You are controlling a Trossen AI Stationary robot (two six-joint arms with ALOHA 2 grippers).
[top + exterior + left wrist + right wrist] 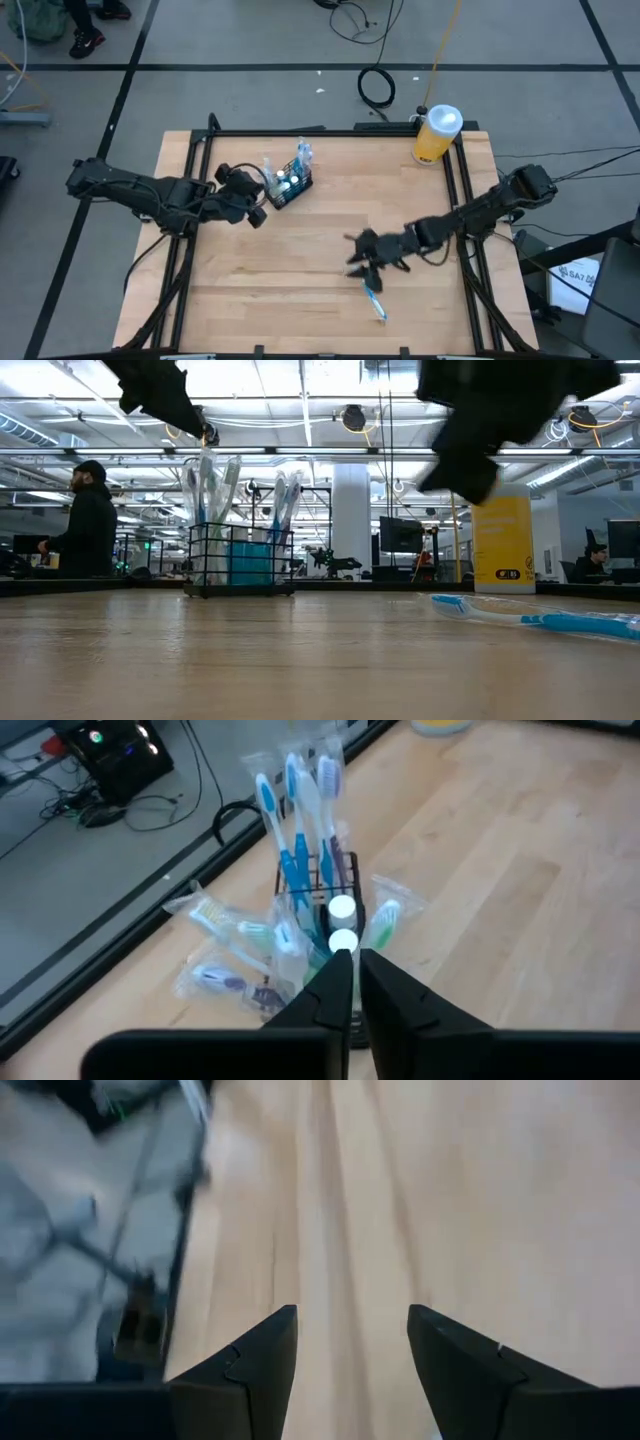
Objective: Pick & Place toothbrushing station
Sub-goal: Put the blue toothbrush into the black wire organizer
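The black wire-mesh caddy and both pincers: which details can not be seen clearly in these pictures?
- Black wire-mesh caddy: left wrist view, its near wall hidden behind the left pincer.
- Left pincer: high view too small to show contact with the caddy.
- Right pincer: low view cuts it at the top edge.
- Blue toothbrush on the wooden table: bristles blurred.

The bench (300, 250) is looking like smooth, pale wood. The caddy (240, 560) is showing thin black wire. The loose toothbrush (540, 618) is looking like shiny blue plastic.
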